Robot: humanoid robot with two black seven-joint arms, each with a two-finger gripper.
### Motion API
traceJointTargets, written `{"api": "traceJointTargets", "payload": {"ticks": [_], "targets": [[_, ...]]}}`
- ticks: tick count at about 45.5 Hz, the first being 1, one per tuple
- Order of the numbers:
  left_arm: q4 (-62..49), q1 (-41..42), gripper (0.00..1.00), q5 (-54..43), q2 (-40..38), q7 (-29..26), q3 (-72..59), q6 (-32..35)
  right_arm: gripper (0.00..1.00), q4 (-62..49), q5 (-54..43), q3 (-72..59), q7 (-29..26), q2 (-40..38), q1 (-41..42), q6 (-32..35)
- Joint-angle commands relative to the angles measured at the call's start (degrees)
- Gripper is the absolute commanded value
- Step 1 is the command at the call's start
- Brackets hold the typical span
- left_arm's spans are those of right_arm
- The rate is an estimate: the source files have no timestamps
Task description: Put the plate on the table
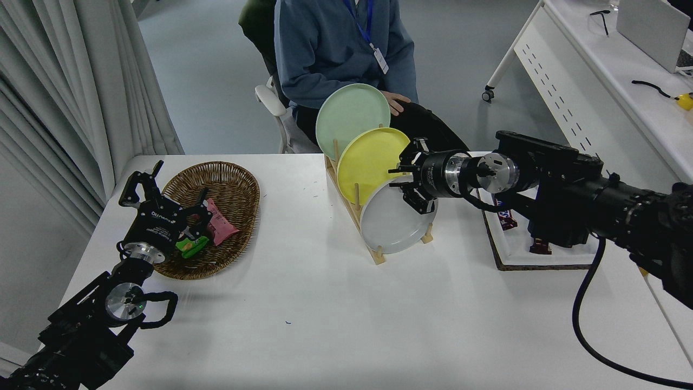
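At frame center, the plate (394,225) stands upright in a wooden rack (373,246) on the table (335,319), the right gripper (407,182) spread at its upper rim. The left gripper (162,195), fingers apart, sits parked lower left beside a wicker basket (227,181); grey floor lies beyond.

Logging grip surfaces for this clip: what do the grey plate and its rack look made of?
Grey plate: smooth, matte to faintly glossy, evenly coloured; could be melamine, plastic or glazed ceramic, the look leaves it open. Rack: pale bare wood with upright round dowels, apparently unpainted.
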Motion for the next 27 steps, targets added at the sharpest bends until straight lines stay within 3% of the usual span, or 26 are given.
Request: {"api": "traceJointTargets", "payload": {"ticks": [1,15,22,27], "targets": [[0.1,-0.1,1.00,0.0,0.0,0.0,0.0,0.0,0.16,-0.1,0.0,0.9,-0.8,-0.1,-0.1,-0.2],[0.0,-0.1,1.00,0.0,0.0,0.0,0.0,-0.1,0.16,-0.2,0.1,1.8,-2.6,-0.2,-0.1,-0.2],[0.0,0.0,1.00,0.0,0.0,0.0,0.0,0.0,0.08,-0.8,0.1,1.9,-3.0,-0.2,-0.1,-0.3],[0.0,0.0,1.00,0.0,0.0,0.0,0.0,-0.1,0.07,-0.9,0.0,1.9,-3.4,-0.1,-0.1,-0.3]]}}
